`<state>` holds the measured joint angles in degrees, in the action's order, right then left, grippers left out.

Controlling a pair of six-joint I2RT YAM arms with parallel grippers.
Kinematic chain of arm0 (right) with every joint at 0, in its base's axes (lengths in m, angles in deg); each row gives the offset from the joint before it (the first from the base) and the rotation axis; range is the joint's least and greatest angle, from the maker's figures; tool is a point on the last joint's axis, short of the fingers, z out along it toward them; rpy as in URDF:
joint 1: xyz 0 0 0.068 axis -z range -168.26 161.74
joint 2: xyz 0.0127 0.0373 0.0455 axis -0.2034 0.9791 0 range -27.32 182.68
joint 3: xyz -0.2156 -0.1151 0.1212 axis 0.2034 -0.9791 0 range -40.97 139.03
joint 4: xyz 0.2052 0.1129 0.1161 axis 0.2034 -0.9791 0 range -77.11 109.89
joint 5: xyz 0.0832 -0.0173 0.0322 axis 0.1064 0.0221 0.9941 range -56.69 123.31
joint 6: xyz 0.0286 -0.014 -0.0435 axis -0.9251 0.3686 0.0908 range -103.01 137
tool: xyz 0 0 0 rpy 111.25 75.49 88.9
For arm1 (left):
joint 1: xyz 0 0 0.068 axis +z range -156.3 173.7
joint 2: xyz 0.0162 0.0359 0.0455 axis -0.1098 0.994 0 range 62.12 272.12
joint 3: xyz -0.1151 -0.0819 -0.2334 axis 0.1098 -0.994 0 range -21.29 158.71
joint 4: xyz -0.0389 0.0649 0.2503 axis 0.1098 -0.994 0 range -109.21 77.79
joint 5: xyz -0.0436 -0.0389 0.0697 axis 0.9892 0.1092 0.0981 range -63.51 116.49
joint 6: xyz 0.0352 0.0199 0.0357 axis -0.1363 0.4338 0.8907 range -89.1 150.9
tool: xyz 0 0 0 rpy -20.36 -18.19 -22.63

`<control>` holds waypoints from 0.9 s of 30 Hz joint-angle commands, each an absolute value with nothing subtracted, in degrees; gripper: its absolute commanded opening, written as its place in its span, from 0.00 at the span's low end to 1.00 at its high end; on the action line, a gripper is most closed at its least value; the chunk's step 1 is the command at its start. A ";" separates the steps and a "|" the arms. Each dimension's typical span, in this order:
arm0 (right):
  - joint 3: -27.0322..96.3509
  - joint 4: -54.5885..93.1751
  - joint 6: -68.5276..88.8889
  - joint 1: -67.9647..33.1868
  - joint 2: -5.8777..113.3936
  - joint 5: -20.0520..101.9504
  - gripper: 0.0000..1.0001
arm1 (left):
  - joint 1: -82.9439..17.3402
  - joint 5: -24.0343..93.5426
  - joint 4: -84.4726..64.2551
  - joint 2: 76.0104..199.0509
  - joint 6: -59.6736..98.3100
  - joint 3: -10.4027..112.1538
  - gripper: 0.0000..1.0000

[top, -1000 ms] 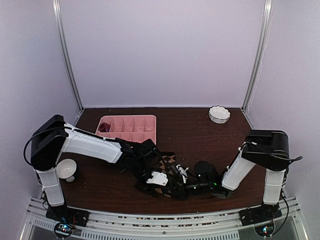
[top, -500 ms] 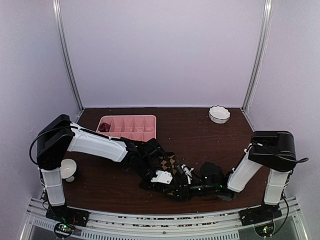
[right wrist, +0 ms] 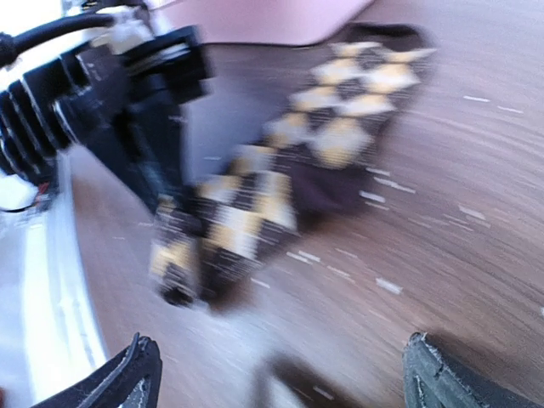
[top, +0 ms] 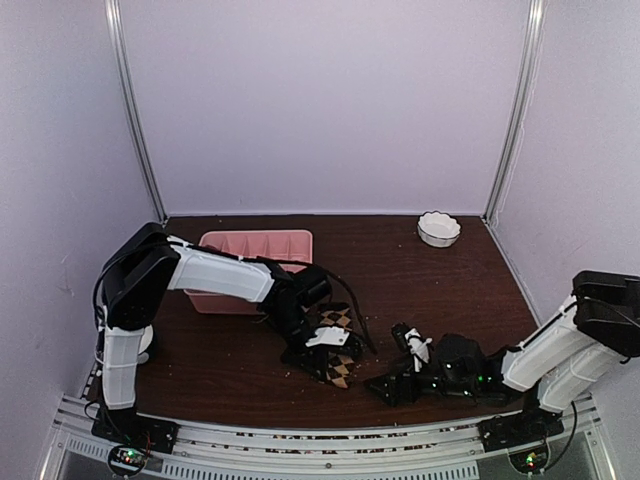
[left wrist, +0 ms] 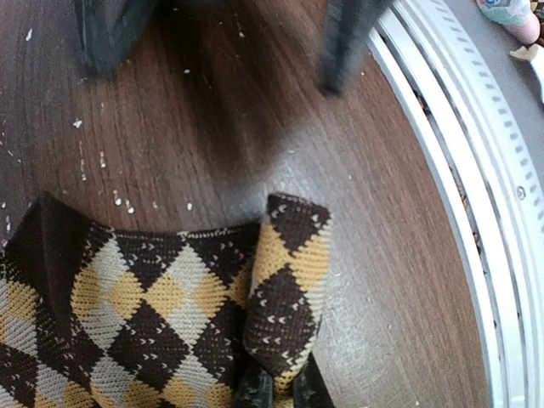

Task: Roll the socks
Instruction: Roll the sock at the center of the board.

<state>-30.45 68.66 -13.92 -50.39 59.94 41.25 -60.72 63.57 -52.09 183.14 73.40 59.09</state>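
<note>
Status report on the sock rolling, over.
Left gripper shut on checkered sock, at its folded end. Right gripper open, off the sock. Pink tray behind, not in the way.

Checkered sock (left wrist: 170, 314): knitted cloth, matt, fine weave visible. Table (left wrist: 212, 127): dark wood grain, faint sheen, pale flecks. Edge rail (left wrist: 450, 195): grooved pale metal. Tray (top: 290, 236): smooth pink plastic.

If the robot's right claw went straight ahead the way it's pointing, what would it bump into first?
Most likely the checkered sock. It lies right ahead of the open right gripper, with nothing in between. The left gripper pinches that sock close by, so it might get bumped too; depth is hard to judge.
</note>
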 commanded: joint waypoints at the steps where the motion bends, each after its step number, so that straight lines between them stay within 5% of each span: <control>1: -34.57 53.74 -15.04 -55.07 50.96 17.73 1.00 | -60.53 60.90 -62.77 188.94 72.41 62.22 0.00; 7: -37.81 42.96 -33.61 -55.99 37.48 -1.71 1.00 | -60.38 63.15 -71.10 194.16 70.95 70.03 0.00; 13: -36.18 49.47 -10.43 -61.68 38.33 3.59 1.00 | -58.86 70.70 -80.42 201.38 70.32 77.62 0.01; 20: -26.11 52.56 13.43 -70.56 54.10 9.13 0.72 | -57.72 67.06 -84.10 206.73 67.43 83.02 0.01; 27: -17.16 55.02 26.77 -70.00 64.71 17.41 0.60 | -57.81 59.40 -80.54 205.44 66.42 81.83 0.01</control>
